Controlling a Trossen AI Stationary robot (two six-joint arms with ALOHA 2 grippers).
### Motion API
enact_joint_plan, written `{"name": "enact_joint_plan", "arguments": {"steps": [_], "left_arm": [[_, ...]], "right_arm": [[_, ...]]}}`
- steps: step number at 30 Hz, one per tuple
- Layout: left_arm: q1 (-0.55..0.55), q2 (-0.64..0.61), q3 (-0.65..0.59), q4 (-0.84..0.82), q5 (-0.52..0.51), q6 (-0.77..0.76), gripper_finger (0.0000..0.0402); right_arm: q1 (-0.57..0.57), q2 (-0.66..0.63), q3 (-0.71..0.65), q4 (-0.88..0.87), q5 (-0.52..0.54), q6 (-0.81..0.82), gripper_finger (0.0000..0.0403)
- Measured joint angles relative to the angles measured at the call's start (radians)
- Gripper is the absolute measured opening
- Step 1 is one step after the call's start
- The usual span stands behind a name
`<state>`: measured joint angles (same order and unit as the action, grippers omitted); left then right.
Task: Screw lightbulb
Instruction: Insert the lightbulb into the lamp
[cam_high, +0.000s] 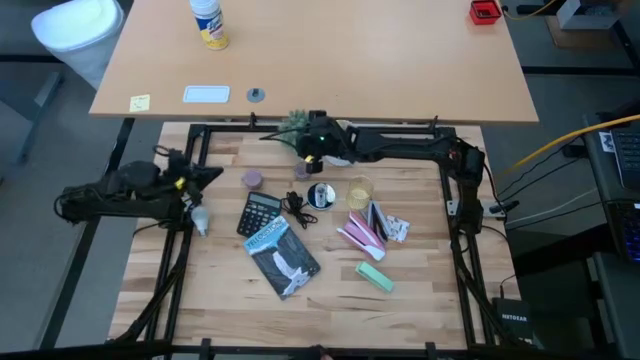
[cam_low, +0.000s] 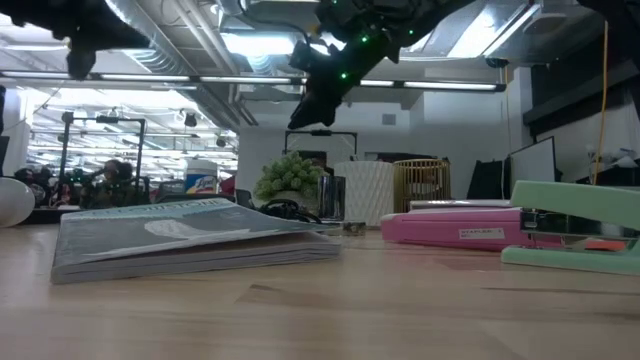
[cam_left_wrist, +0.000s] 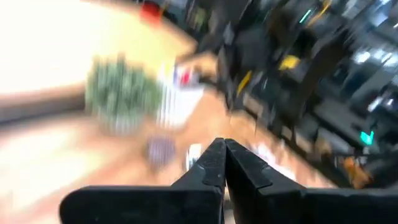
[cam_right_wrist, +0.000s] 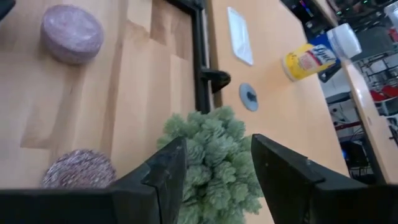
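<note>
Butcher-block surface (cam_high: 330, 300) before us: the bulb (cam_high: 200, 222) lies at its left edge, just beside our closed left gripper (cam_high: 212, 172); the open, empty right gripper (cam_high: 312, 150) hovers well apart over a plant (cam_high: 296, 124).

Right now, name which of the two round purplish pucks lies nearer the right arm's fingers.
The sparkly, wiry one, beside the right arm's open fingers; the smooth mauve puck lies farther off.

A lab: bare ceiling ducts (cam_low: 200, 90), strip lights, framed wooden workbench (cam_high: 330, 300).
</note>
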<state>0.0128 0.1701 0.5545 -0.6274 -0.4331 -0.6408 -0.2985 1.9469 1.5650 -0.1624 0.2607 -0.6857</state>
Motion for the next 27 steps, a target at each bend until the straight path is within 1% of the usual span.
{"name": "enact_joint_plan", "arguments": {"steps": [2, 5, 10, 15, 17, 20, 24, 27], "left_arm": [[0.0, 0.072, 0.043, -0.094, 0.063, -0.098, 0.0001], [0.0, 0.195, 0.09, -0.189, 0.17, -0.191, 0.0001], [0.0, 0.416, 0.159, -0.335, 0.334, -0.248, 0.0001], [0.0, 0.632, 0.224, -0.56, 0.488, -0.3, 0.0001], [0.0, 0.71, 0.241, -0.653, 0.519, -0.333, 0.0001], [0.0, 0.813, 0.251, -0.742, 0.55, -0.385, 0.0001], [-0.005, 0.924, 0.251, -0.79, 0.598, -0.466, 0.0001], [-0.028, 0.994, 0.252, -0.797, 0.601, -0.552, 0.0001]], "right_arm": [[0.0, -0.001, 0.0, -0.025, -0.001, 0.0, 0.0184], [0.0, -0.002, 0.0, -0.071, -0.002, 0.0, 0.0184], [-0.002, -0.002, 0.0, -0.158, -0.014, 0.0, 0.0184], [-0.002, -0.002, 0.0, -0.255, -0.079, 0.0, 0.0184], [-0.002, -0.002, 0.0, -0.284, -0.104, 0.002, 0.0184], [-0.002, -0.002, -0.001, -0.301, -0.131, 0.026, 0.0184], [-0.002, -0.002, -0.001, -0.314, -0.133, 0.033, 0.0184], [-0.002, -0.002, -0.001, -0.313, -0.133, 0.035, 0.0184]]}}
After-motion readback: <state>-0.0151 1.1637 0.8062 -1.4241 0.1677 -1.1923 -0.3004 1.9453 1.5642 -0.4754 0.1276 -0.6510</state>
